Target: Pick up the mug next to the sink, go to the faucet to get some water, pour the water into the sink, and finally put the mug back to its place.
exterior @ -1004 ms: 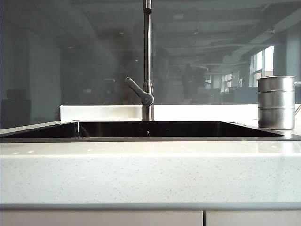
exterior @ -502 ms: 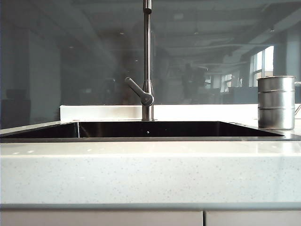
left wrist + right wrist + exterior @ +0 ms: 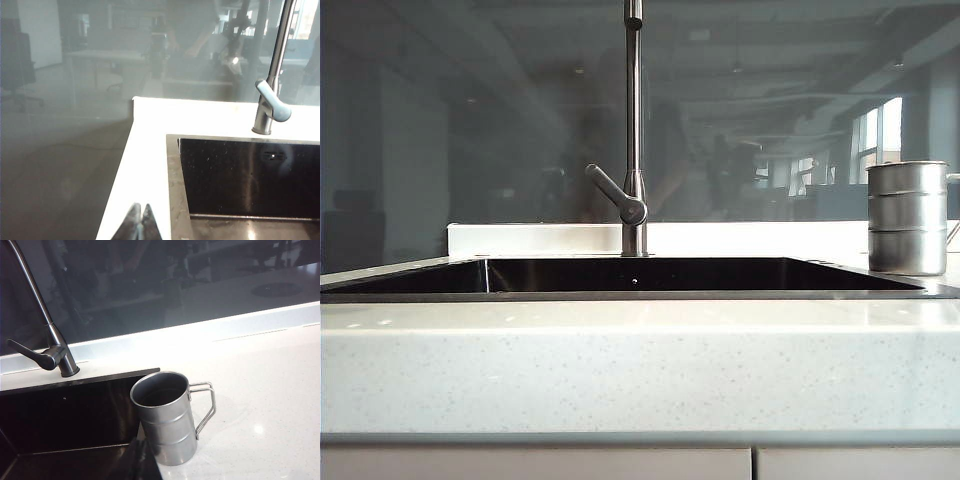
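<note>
white speckled counter (image 3: 640, 365) | mug (image 3: 167, 417) upright beside sink (image 3: 640, 275) | left claw (image 3: 139, 225), right claw (image 3: 142, 460) together

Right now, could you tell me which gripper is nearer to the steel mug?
Right. The right gripper, shut, sits just short of the steel mug. The left gripper, shut, is past the sink's opposite edge.

This is a kitchenette counter inside an open-plan office. A black recessed sink (image 3: 640, 275) is set in a white speckled stone countertop (image 3: 640, 365), with a tall metal faucet (image 3: 634, 130) behind it at twelve o'clock and cabinet fronts (image 3: 535, 464) below. The glossy grey glass backsplash (image 3: 470, 120) mirrors a long room with desks, ceiling lights and windows at two o'clock.
</note>
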You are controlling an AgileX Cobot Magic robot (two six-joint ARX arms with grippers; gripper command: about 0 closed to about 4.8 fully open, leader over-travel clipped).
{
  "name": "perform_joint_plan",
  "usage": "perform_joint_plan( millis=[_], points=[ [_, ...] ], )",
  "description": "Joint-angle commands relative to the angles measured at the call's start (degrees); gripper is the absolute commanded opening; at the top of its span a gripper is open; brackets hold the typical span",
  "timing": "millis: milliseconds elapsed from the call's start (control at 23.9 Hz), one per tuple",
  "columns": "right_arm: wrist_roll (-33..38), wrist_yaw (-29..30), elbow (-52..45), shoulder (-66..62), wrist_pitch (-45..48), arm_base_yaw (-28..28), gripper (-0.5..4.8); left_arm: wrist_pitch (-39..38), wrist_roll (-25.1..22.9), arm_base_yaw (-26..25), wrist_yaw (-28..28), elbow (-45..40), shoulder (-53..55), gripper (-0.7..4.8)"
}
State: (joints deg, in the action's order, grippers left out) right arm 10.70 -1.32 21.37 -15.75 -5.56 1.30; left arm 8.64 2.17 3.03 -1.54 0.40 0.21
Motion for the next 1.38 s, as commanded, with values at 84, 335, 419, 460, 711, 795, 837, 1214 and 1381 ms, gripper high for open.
perform_joint_plan(
  millis=[84, 335, 419, 460, 711, 795, 837, 1214, 1381],
  points=[
    [0.0, 0.0, 0.2, 0.0, 0.9, 0.0, -0.05, -0.3, -0.2, -0.1, 0.2, 0.2, 0.0, -0.05],
    [0.0, 0.0, 0.2, 0.0, 0.9, 0.0, -0.05, -0.4, -0.2, -0.1, 0.3, 0.2, 0.0, -0.05],
    [0.0, 0.0, 0.2, 0.0, 0.9, 0.0, -0.05, -0.4, -0.2, -0.1, 0.3, 0.2, 0.0, -0.05],
    [0.0, 0.0, 0.2, 0.0, 0.9, 0.0, -0.05, -0.4, -0.2, -0.1, 0.3, 0.2, 0.0, -0.05],
    [0.0, 0.0, 0.2, 0.0, 0.9, 0.0, -0.05, -0.4, -0.2, -0.1, 0.3, 0.2, 0.0, -0.05],
    [0.0, 0.0, 0.2, 0.0, 0.9, 0.0, -0.05, -0.4, -0.2, -0.1, 0.3, 0.2, 0.0, -0.05],
    [-0.3, 0.0, 0.2, 0.0, 0.9, 0.0, -0.05, -0.4, -0.2, -0.1, 0.3, 0.2, 0.0, -0.05],
    [-11.5, -1.2, -6.9, 5.0, 1.2, 0.0, -0.05, -0.4, -0.2, -0.1, 0.3, 0.2, 0.0, -0.05],
    [-12.3, -3.9, -13.7, 13.4, 1.5, -0.2, -0.05, -0.5, -0.2, -0.1, 0.3, 0.2, 0.0, -0.05]
  ],
)
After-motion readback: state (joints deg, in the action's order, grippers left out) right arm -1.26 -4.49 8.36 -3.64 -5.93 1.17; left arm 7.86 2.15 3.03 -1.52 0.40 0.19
